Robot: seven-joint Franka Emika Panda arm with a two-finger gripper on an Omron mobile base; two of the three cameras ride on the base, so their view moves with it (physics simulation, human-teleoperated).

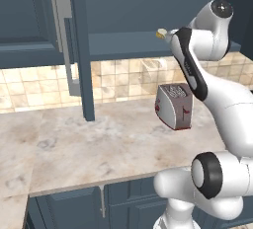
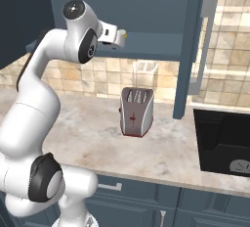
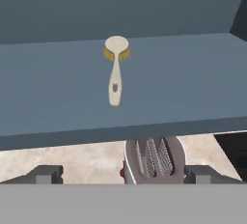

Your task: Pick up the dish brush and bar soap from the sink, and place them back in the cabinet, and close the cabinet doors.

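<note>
Counter (image 1: pixel 99 149): one beige marble top, running under the wall cabinet and past the toaster to the sink.
Cabinet (image 3: pixel 144 92): one dark blue-grey upper unit, standing open, with one flat inner shelf of the same colour.
Cabinet doors (image 1: pixel 34 16): two, both swung open; one at the left in the left base view, one (image 2: pixel 190 50) at the right in the right base view, each with one long silver bar handle.
Sink (image 2: pixel 222 140): one black basin set in the counter, right of the toaster, with one round grey drain; no soap can be made out in the part that shows.
Toaster (image 2: pixel 136 111): one, red and silver, upright on the counter below the shelf edge.
Dish brush (image 3: pixel 116 71): one, lying flat on the cabinet shelf, cream head toward the back, handle pointing to the front edge, untouched by the fingers.
Gripper (image 3: pixel 123 175): one, jaws spread wide and empty, just in front of the shelf edge, above the toaster.
</note>
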